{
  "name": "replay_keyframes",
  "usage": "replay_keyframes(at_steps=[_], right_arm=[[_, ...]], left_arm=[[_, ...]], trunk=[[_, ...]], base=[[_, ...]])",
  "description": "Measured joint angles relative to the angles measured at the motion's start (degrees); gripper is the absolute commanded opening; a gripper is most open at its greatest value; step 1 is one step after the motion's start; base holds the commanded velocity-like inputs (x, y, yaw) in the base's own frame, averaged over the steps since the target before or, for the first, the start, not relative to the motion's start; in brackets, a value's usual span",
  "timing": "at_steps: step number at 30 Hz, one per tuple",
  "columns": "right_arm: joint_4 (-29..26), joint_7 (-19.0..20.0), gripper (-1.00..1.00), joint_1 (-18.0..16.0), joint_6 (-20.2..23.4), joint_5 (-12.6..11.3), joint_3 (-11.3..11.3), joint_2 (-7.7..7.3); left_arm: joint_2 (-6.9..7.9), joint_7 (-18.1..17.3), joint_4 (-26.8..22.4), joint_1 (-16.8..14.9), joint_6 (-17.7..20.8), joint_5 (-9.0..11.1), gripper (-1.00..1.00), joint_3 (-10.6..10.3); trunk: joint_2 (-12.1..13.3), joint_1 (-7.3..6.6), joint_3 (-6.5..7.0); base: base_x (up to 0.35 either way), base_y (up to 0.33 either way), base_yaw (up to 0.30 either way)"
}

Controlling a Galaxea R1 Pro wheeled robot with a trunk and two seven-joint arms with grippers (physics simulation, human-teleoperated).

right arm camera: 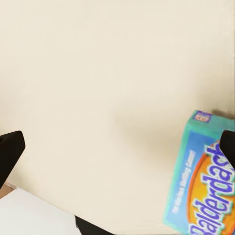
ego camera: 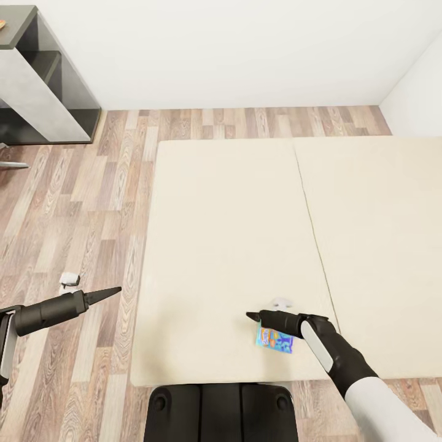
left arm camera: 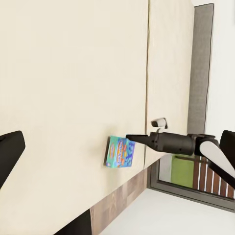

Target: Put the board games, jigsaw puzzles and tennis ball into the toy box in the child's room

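A small blue board game (ego camera: pixel 274 339) lies on the bed (ego camera: pixel 227 221) near the cream cover's front edge. My right gripper (ego camera: pixel 250 315) hovers just above the box, and its tips reach past the box's far side. In the right wrist view the box (right arm camera: pixel 205 186) sits close to one of the fingers (right arm camera: pixel 10 152), which are spread wide apart with nothing between them. The left wrist view has the same box (left arm camera: pixel 119 152) under the right gripper (left arm camera: pixel 129 138). My left gripper (ego camera: pixel 115 290) hangs open over the wood floor left of the bed and holds nothing.
The grey L-shaped desk (ego camera: pixel 37 86) stands at the far left against the white wall. Wood floor (ego camera: pixel 80 202) runs between desk and bed. A seam (ego camera: pixel 310 221) divides the bed cover. The grey headboard (left arm camera: pixel 200 73) is at the bed's end. My dark base (ego camera: pixel 221 411) touches the bed's near edge.
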Motion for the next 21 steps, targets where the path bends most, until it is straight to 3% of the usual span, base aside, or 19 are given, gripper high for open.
replay_keyframes(at_steps=[10, 21], right_arm=[[0.0, 0.0, 1.00, 0.1, 0.0, 0.0, -6.3, -4.62], [0.2, -0.2, 1.00, 0.4, 0.2, 0.1, -7.9, -5.36]], left_arm=[[-0.04, 0.0, 0.1, 0.0, 0.0, 0.0, 1.00, 0.0], [-0.07, 0.0, 0.1, 0.0, -0.1, 0.0, 1.00, 0.0]], trunk=[[0.0, 0.00, 0.00], [0.0, 0.00, 0.00]], base=[[0.000, 0.000, 0.000], [0.000, 0.000, 0.000]])
